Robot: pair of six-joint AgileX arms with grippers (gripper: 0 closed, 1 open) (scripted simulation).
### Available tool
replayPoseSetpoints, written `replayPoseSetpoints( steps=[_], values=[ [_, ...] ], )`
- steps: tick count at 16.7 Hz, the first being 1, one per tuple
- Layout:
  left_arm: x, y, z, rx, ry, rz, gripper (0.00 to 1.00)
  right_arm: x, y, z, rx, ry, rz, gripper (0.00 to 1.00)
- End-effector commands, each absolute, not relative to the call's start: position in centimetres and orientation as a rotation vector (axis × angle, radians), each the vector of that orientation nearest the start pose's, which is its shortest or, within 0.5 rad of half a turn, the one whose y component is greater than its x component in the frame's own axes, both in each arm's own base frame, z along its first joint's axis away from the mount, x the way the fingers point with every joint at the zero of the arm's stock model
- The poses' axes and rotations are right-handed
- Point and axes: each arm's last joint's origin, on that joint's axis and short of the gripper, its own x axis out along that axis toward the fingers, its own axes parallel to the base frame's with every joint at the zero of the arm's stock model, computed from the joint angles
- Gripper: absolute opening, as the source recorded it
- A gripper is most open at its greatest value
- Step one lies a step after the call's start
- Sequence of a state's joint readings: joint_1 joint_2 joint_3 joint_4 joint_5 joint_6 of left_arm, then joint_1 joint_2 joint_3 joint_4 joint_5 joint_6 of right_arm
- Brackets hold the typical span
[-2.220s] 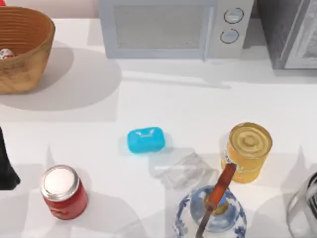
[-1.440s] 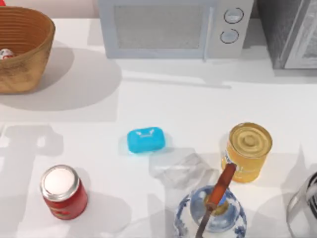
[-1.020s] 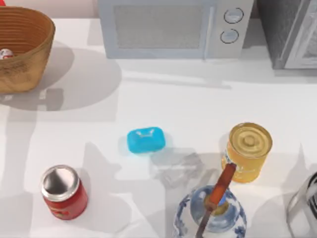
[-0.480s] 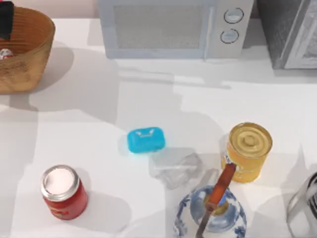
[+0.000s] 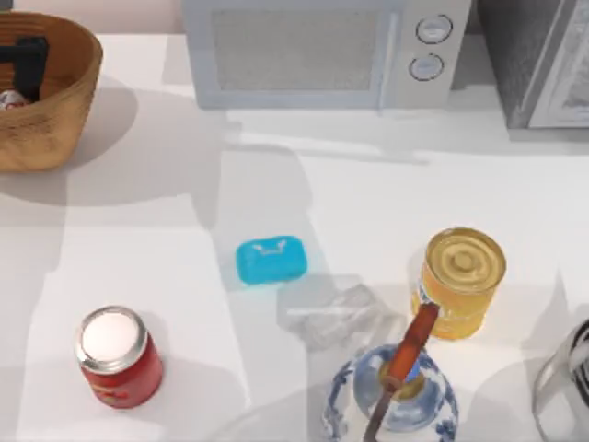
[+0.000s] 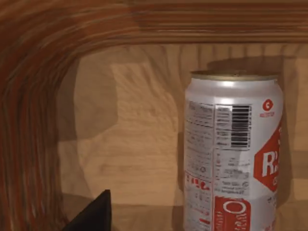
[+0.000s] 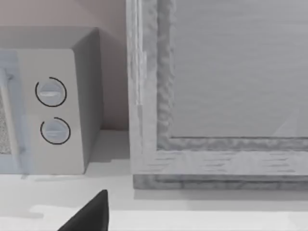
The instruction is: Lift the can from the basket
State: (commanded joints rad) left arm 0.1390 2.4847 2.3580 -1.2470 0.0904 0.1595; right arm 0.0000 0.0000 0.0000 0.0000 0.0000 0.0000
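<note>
One arm at work. Far left of the surface (image 5: 368, 193): left end effector (image 5: 28, 64) now dropped inside the round wicker basket (image 5: 83, 64). Half a second earlier, only at the basket's back rim; before that, clear of the basket altogether. By that reckoning, approach nearly done and the grasp itself next.

Small white-and-red can (image 5: 8, 99) resting in the basket, at the top view's left edge, just beside the end effector and apparently not yet held. In the left wrist view, same can (image 6: 231, 154) close ahead but off to one side of the dark tip, with the ribbed basket wall (image 6: 29, 120) curving round. Open or closed: cannot tell.

Pose: reaching down from above into the basket, pointed at its floor.

Further right, untouched: red can with silver lid (image 5: 115, 354), blue soap box (image 5: 271, 260), yellow-orange can with gold lid (image 5: 460, 276).

Far right: right end effector (image 7: 89, 214) parked, facing the grey-framed cabinet; open or closed likewise cannot be told.
</note>
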Motion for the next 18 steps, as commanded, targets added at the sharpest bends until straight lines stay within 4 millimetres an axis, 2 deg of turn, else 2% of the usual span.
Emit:
replayPoseSetpoints(
  steps=[7, 9, 13, 18],
  values=[
    [50.2, 7.2, 18.9, -0.027, 1.369, -0.055, 1.0, 10.6, -0.1, 16.0, 0.0, 0.0, 0.0, 1.0],
    [50.5, 7.3, 17.6, -0.03, 1.37, -0.052, 1.0, 10.6, -0.1, 16.0, 0.0, 0.0, 0.0, 1.0],
    [51.3, 7.2, 13.8, -0.028, 1.363, -0.051, 1.0, 10.6, -0.1, 16.0, 0.0, 0.0, 0.0, 1.0],
    [51.3, 7.1, 13.2, -0.029, 1.367, -0.052, 1.0, 10.6, -0.1, 16.0, 0.0, 0.0, 0.0, 1.0]
  ],
)
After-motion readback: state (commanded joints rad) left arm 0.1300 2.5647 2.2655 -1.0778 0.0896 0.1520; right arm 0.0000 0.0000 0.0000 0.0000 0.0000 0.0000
